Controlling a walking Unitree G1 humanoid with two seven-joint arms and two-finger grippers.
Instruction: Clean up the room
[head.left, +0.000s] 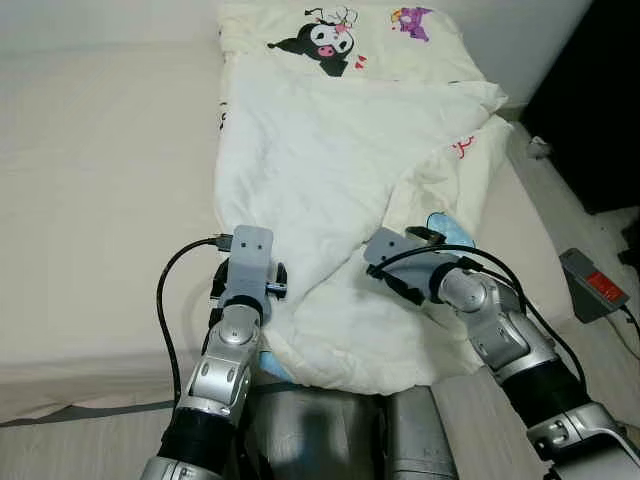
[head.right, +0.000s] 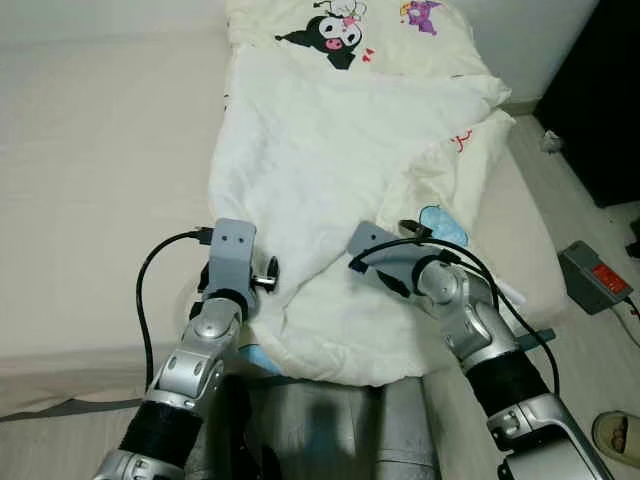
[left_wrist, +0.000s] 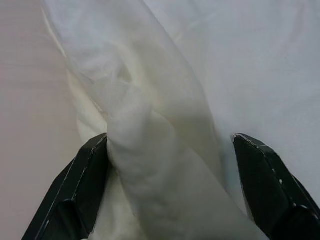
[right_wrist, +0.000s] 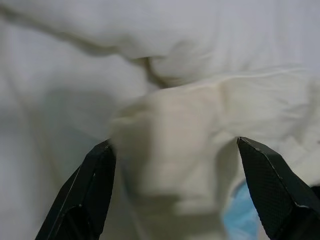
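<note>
Two arms reach over the cream blanket (head.left: 350, 170) crumpled on the bed (head.left: 100, 180) in your head views. Your left gripper (left_wrist: 170, 170) gapes around a fold; your right gripper (right_wrist: 175, 185) likewise, unclenched. Close shallow and I expect the fabric slips free.

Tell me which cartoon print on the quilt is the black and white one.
The big-eared character near the quilt's far end, about centre. The print to its right is smaller and purple, and the one by the right tool is light blue.
</note>
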